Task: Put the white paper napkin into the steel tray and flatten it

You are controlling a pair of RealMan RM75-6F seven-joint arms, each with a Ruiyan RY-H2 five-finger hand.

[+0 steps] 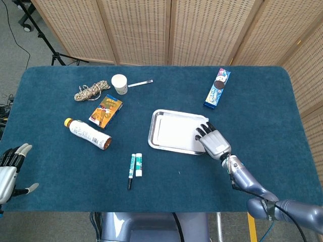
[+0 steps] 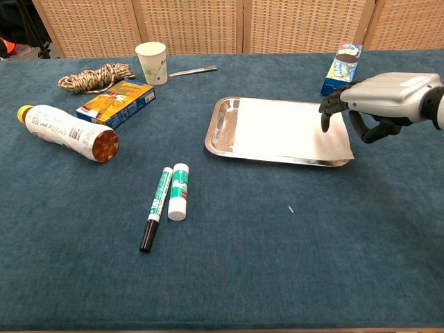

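Chest view shows the white paper napkin (image 2: 288, 130) already lying in the steel tray (image 2: 220, 132), spread nearly flat over most of its floor, with its right edge running up and over the tray's right rim onto the cloth. So the placing looks done and the flattening well along; what seems left is that overhanging right edge, which would need pressing down or tucking inside the rim. The right hand (image 2: 378, 104) hovers palm-down over that right end of the tray, holding nothing, fingers apart and bent downward, dark fingertips (image 2: 325, 125) just above the paper — whether they touch it I cannot tell. The left hand (image 1: 9, 169) sits at the far left table edge in the head view, empty with fingers apart, well apart from the work. The tray is a shallow rounded rectangle of polished metal, its bare left strip mirror-bright; the napkin is thin, matte, soft-edged, a faint grey shading across it. The table (image 2: 291, 263) wears a deep-blue napped cloth — grippy enough, I judge, that the tray will stay put under light pressure, while the thin paper could drag or crease if wiped sideways.
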